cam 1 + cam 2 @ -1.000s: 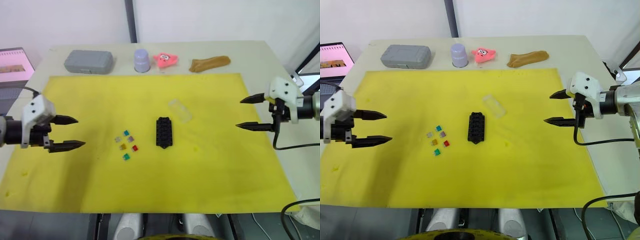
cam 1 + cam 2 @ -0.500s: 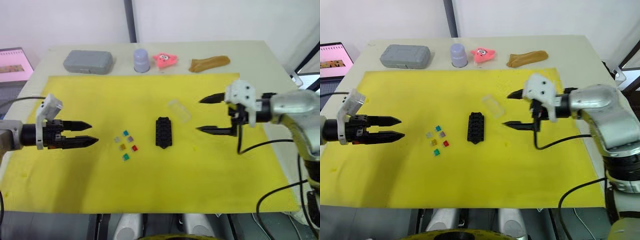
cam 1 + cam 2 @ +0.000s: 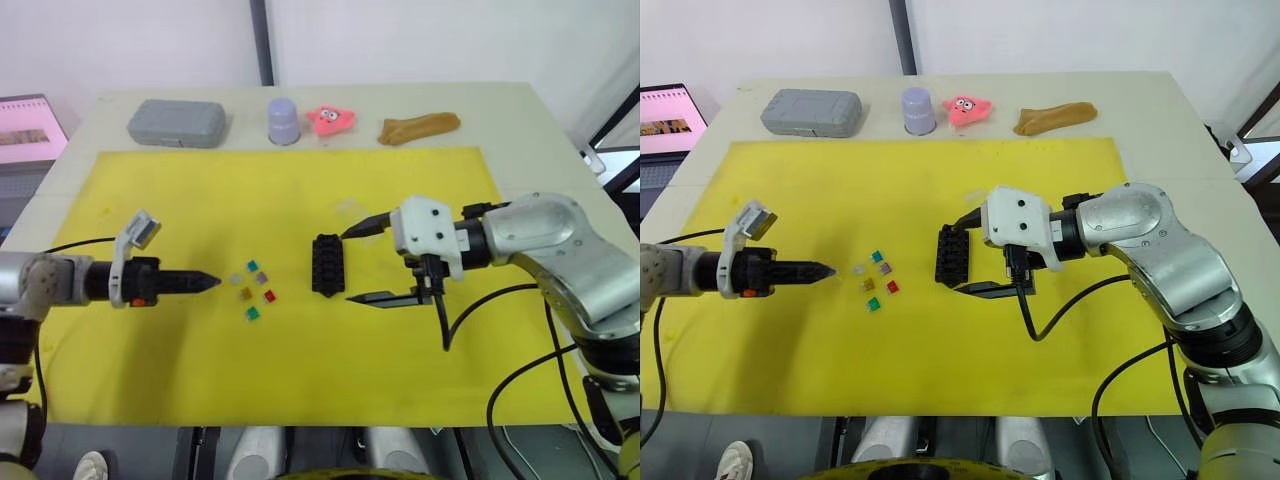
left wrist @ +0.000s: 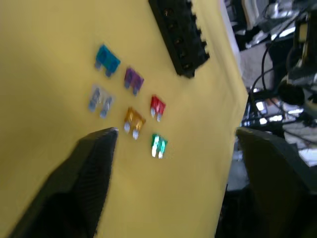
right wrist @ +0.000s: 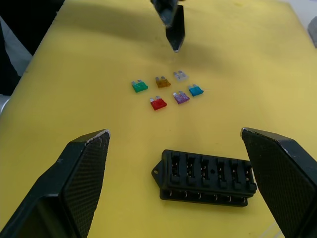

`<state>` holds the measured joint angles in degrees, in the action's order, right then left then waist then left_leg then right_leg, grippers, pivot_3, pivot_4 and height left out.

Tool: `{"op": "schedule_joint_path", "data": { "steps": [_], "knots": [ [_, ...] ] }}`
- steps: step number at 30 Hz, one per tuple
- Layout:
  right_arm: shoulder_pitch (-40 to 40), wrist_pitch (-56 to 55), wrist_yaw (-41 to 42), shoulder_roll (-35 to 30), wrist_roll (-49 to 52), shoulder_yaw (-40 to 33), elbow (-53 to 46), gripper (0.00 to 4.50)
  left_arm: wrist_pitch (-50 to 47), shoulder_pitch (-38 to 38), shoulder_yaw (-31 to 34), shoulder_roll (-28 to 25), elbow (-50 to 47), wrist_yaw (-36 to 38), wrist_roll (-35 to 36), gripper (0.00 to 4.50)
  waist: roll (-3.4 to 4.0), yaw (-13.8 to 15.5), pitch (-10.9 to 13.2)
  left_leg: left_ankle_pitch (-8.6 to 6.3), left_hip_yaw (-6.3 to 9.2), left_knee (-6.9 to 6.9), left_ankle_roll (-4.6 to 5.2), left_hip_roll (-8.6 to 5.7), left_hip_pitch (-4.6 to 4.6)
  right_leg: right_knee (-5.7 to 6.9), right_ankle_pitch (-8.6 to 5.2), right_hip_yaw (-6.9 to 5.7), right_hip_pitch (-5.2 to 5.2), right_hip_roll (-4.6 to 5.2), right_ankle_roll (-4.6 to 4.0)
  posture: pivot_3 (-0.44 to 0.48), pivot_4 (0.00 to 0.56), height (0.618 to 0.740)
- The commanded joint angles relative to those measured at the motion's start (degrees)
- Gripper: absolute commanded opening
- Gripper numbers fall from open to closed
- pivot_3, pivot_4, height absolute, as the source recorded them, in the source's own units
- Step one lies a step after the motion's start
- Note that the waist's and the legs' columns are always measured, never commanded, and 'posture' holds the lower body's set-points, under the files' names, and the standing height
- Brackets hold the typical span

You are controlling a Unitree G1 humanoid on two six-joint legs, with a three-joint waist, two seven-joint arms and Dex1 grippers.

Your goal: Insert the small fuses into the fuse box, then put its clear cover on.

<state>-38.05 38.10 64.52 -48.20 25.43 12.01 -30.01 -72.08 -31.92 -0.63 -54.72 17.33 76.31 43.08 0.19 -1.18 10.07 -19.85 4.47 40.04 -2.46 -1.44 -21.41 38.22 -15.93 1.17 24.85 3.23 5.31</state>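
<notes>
So the black fuse box (image 3: 328, 265) is sitting flat near the middle of the yellow mat (image 3: 300, 370), slots facing up and every one of them looks empty. The six little fuses (image 3: 252, 290) are loose on the mat in a small cluster just to its left: grey, teal, purple, amber, red and green, none touching the box. The right gripper (image 3: 362, 262) is right next to the box on its right side, fingers spread wide with nothing in them, one tip up near the far end of the box and the other down by the near end. The left gripper (image 3: 203, 281) is low over the mat, pointing at the fuses, tips just short of the grey one; its wrist view shows the fingers wide apart and empty. The clear cover (image 3: 352, 210) is a faint see-through shape on the mat just past the box, partly behind the right gripper. Along the back edge of the table (image 3: 520, 120) there's a grey case (image 3: 176, 122), a lilac cup (image 3: 283, 120), a pink toy (image 3: 331, 119) and a brown lump (image 3: 419, 127).
</notes>
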Motion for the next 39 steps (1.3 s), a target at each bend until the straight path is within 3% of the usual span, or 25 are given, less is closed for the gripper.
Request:
{"op": "schedule_joint_path", "data": {
  "steps": [1,16,32,35,37,39],
  "knots": [
    [-1.6,-0.4,0.1,-0.1,0.1,-0.5,-1.4,4.50,0.3,-2.4,-3.0,0.5,3.6,0.4,-2.8,3.25,0.00,-0.1,0.0,0.00,-0.01,0.00,-0.01,-0.02,0.00,0.00,0.00,0.00,0.01,0.00,0.00,0.000,0.150,0.740],
    [-2.5,1.9,-0.4,-1.1,1.0,-1.3,-2.6,4.50,6.3,-8.1,-9.5,6.6,14.3,5.4,-10.6,3.25,-0.01,0.4,0.0,0.04,0.00,0.02,-0.06,-0.07,-0.02,-0.01,0.00,0.00,-0.01,0.09,0.00,0.000,0.150,0.740],
    [-3.9,2.6,-0.5,-1.2,0.9,-0.9,-2.6,4.50,9.3,-9.5,-8.5,11.5,18.4,7.7,-13.0,3.25,-0.01,0.8,0.0,0.05,0.16,0.05,-0.04,-0.23,-0.01,-0.02,0.00,-0.14,-0.13,0.29,0.00,0.000,0.150,0.740],
    [-4.1,2.6,-0.4,-1.2,0.7,-0.7,-2.6,4.50,10.4,-9.1,-8.7,11.8,18.7,8.2,-13.8,2.50,-0.02,0.8,0.0,0.06,0.18,0.05,-0.03,-0.24,-0.01,-0.02,0.00,-0.15,-0.14,0.30,0.00,0.000,0.150,0.740],
    [-4.2,2.5,-0.4,-1.4,0.5,-0.5,-2.6,4.50,12.1,-8.5,-9.2,11.9,19.1,8.2,-15.1,1.60,-0.02,0.7,0.0,0.06,0.18,0.05,-0.03,-0.24,-0.02,-0.03,0.00,-0.16,-0.14,0.30,0.01,0.000,0.150,0.740],
    [-4.4,2.4,-0.3,-1.5,0.3,-0.4,-2.6,4.50,13.8,-8.2,-9.1,12.3,20.1,7.9,-16.2,1.60,-0.02,0.5,0.0,0.06,0.17,0.05,-0.03,-0.24,-0.02,-0.04,0.00,-0.16,-0.13,0.30,0.00,0.000,0.150,0.740]
  ]
}}
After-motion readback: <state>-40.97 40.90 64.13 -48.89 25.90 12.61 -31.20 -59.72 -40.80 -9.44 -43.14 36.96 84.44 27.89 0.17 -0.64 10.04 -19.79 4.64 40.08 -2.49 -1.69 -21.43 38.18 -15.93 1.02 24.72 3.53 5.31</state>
